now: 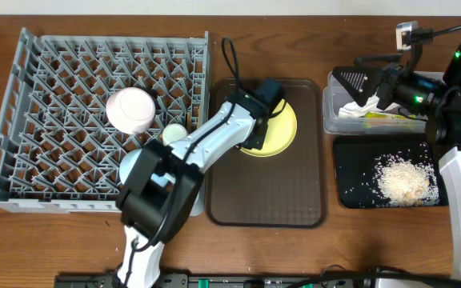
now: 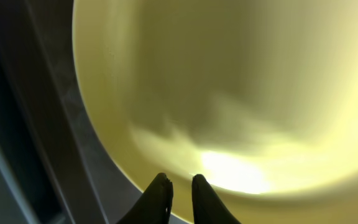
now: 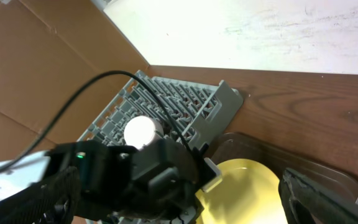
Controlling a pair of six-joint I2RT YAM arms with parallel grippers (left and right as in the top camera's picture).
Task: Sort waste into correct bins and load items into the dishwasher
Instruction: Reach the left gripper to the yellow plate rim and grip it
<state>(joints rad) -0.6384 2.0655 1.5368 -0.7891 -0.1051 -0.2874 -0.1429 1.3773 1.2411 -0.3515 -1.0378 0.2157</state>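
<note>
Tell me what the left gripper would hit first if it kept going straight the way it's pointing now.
The yellow plate. The tips of the left gripper sit right at its near rim, pointing onto its face, so contact would likely come almost at once, though the exact gap is unclear.

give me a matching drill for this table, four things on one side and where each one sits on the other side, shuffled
Things
1. yellow plate
2. pinkish-white bowl
3. rice scraps
4. white paper wrapper

Places
A. in the clear tub
B. on the brown tray
C. in the grey dish rack
D. in the black tray

Pairs: 1-B, 2-C, 3-D, 4-A
</note>
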